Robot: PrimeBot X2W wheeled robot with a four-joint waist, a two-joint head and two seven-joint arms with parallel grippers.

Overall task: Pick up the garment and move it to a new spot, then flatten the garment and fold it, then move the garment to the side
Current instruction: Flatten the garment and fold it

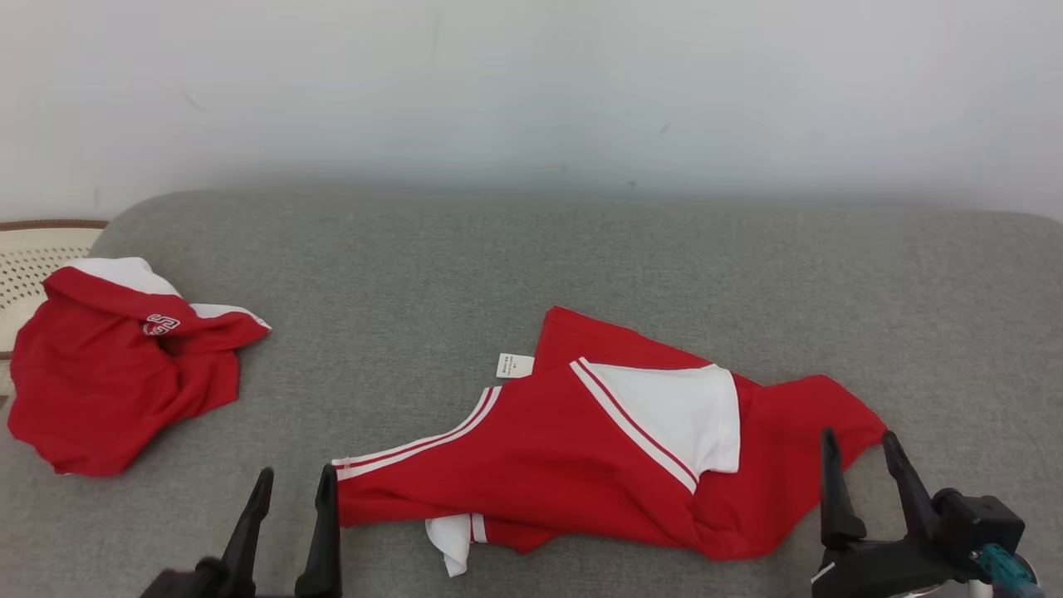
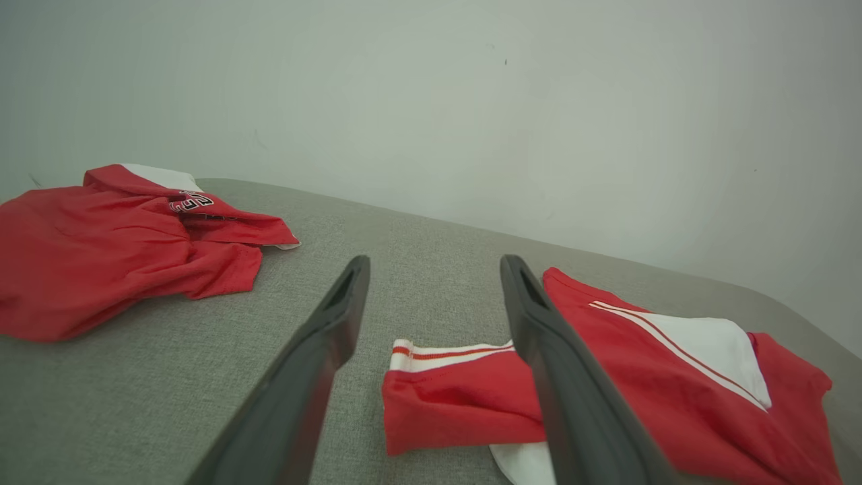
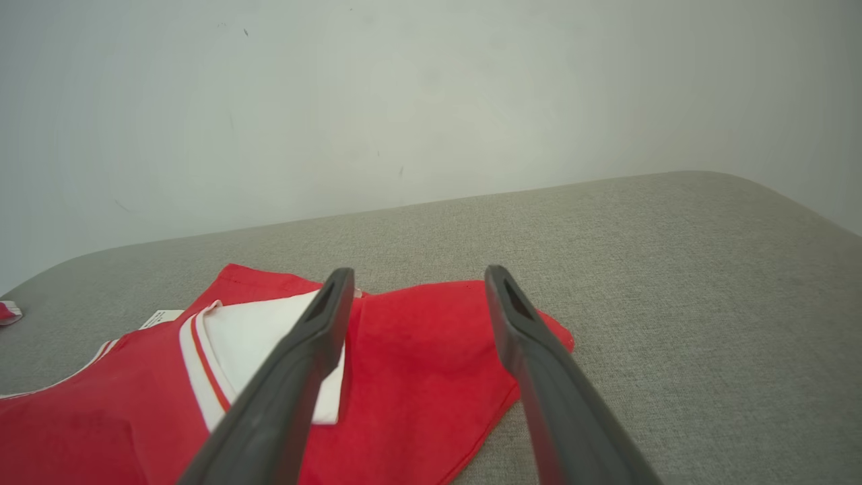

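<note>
Roughly centred on the grey upholstered surface (image 1: 498,266), a red-and-white shirt (image 1: 565,448) lies rumpled.
Far left sits a crumpled red garment (image 1: 116,374); the left pincer (image 1: 296,473) is spread and empty, just beside the shirt's striped hem; the right pincer (image 1: 858,434) gapes, released, at the shirt's right corner, gripping nothing.

The garment (image 1: 581,465) lies on the padded surface (image 1: 531,266), a crumpled shirt (image 1: 108,382) well apart to its left.
</note>
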